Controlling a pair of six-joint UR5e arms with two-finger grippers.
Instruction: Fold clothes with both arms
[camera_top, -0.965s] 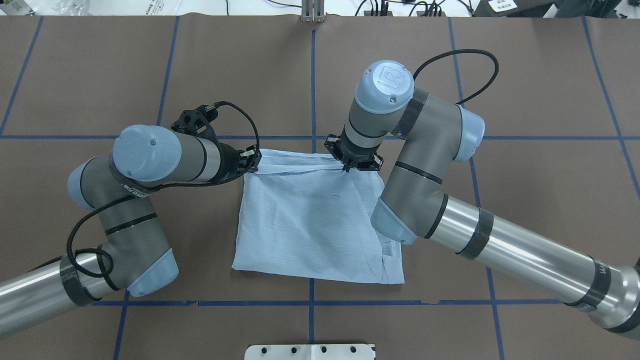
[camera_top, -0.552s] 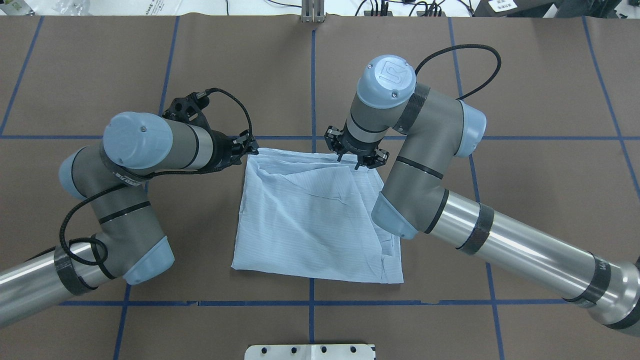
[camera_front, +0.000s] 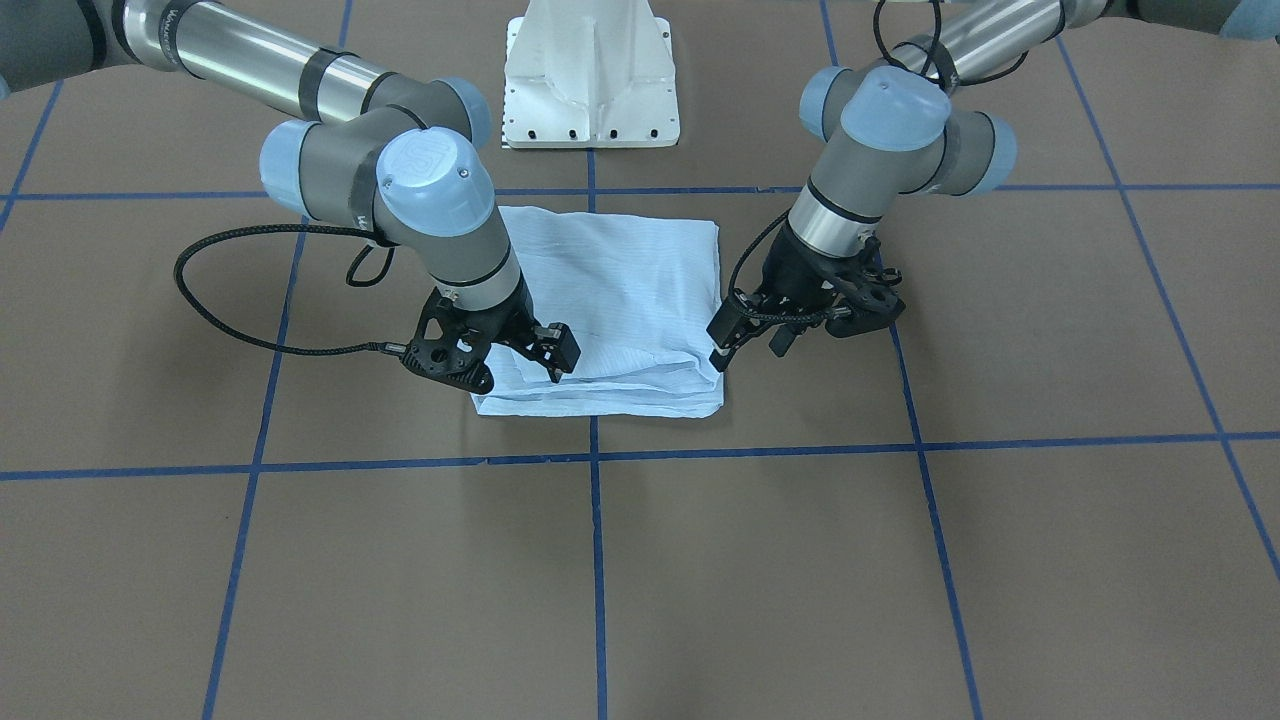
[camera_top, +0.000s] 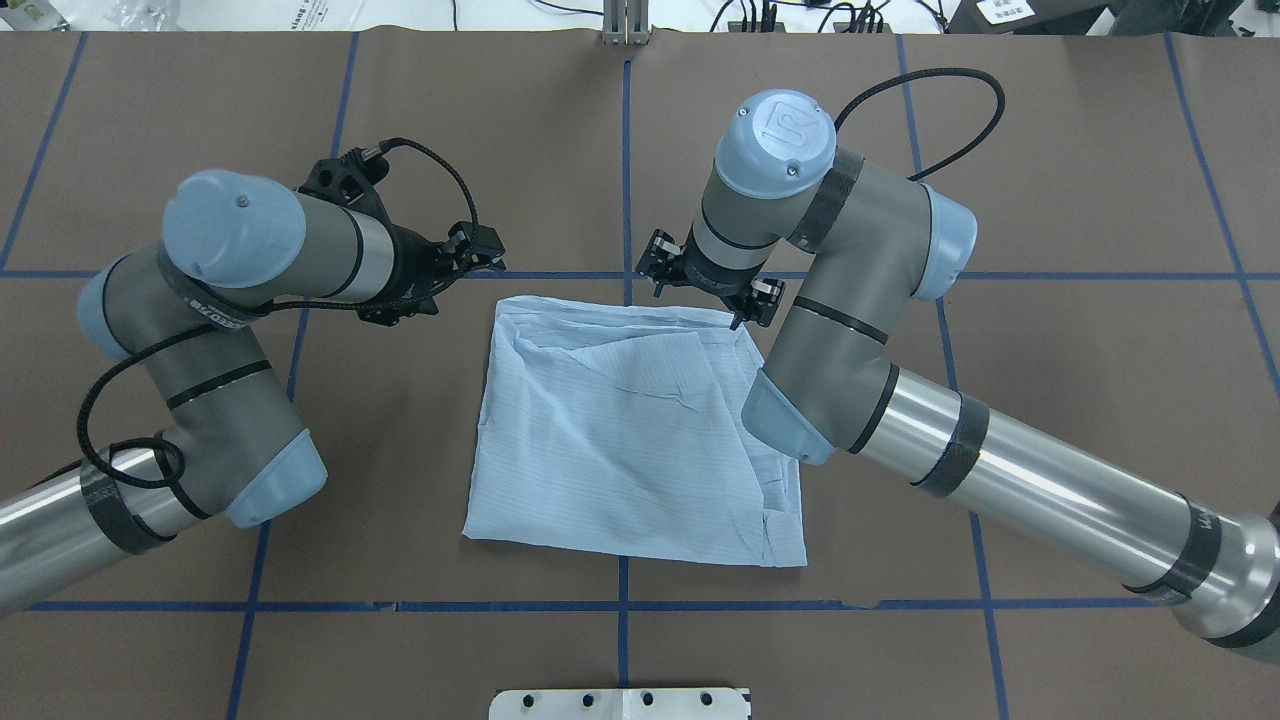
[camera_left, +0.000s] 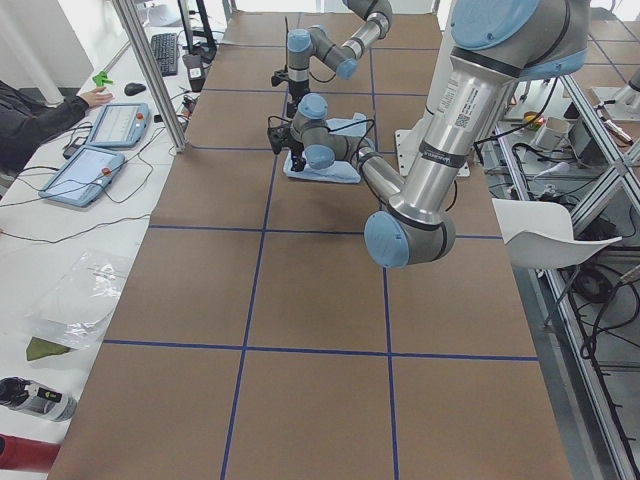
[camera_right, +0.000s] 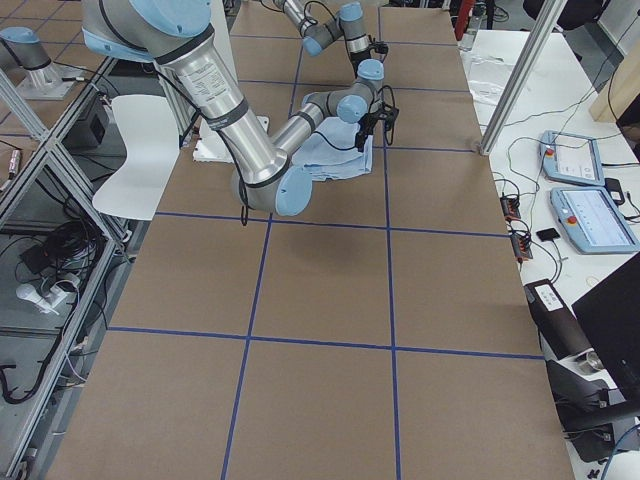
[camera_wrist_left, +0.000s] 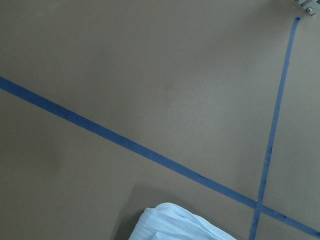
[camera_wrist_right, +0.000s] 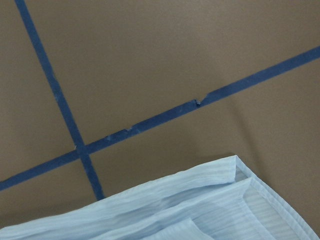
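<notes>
Shirt (camera_top: 620, 430), light blue, lies folded to a rough square at centre frame on the brown table (camera_top: 1050, 200), its upper edge rumpled. Left claw (camera_top: 455, 270) stands clear of its upper left corner, fingers apart, holding nothing. Right claw (camera_top: 708, 288) hovers at the upper right edge, fingers spread wide, empty.

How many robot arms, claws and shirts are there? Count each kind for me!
Robot arms: 2, the left arm and the right arm
Claws: 2, the left claw and the right claw, both open
Shirts: 1, the light blue shirt
Total: 5
</notes>
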